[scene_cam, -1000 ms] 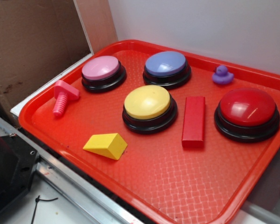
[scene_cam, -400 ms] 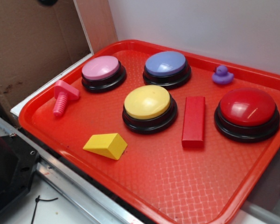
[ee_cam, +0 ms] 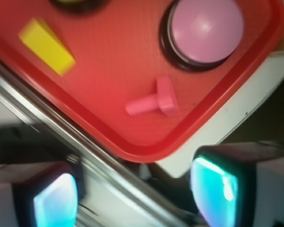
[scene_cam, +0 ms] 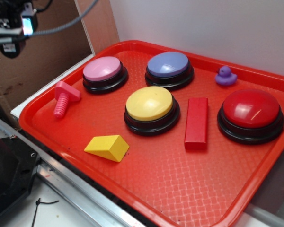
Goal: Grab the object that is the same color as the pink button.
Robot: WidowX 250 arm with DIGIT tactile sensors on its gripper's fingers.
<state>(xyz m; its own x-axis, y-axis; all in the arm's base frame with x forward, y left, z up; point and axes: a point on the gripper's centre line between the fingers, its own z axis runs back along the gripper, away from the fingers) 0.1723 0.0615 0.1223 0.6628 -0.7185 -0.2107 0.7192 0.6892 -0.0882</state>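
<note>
Bolt (scene_cam: pixel 64 97) lies near tray rim (scene_cam: pixel 26 124); pincer (scene_cam: pixel 12 35) apart.

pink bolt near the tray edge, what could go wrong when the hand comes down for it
1. The pink bolt lies close to the tray rim, so a finger may land on the rim instead of straddling it.
2. The pink button sits just beyond the bolt's head; a drifting descent could bump or press it.
3. The hand hangs open, high and off to the side, so a misaligned approach could roll the ribbed shaft away.
</note>
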